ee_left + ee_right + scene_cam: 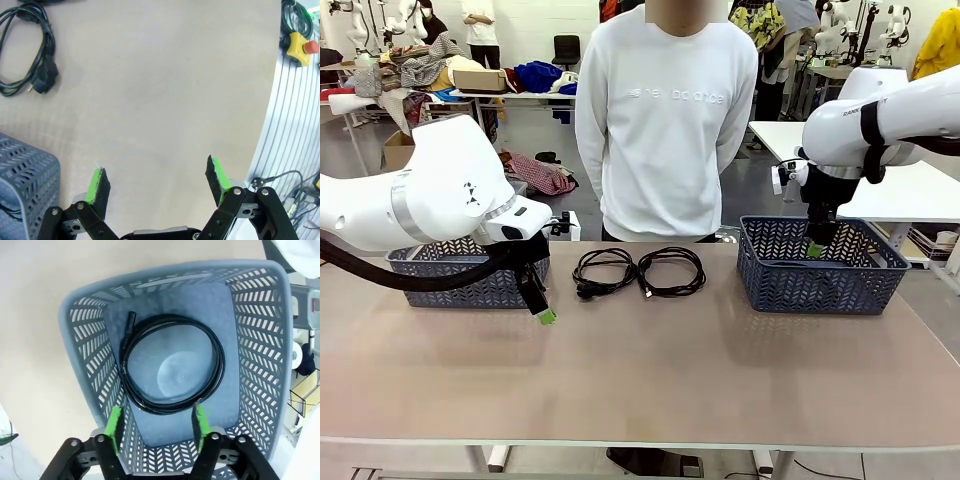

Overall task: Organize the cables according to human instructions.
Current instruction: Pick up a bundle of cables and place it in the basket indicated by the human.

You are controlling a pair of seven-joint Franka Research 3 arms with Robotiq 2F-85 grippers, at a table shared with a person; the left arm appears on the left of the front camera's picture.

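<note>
Midtable, two black cables (640, 268), apparently loosely coiled.

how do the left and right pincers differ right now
The left pincer hangs over bare beige tabletop beside a grey-blue slotted plastic basket; the right pincer hangs over the other basket, above a thin black coiled cable. The left's jaws spread wider. Both are open and empty.

1 coiled cable (221, 365) in basket (80, 347), gripper (157, 412) spread above
</note>
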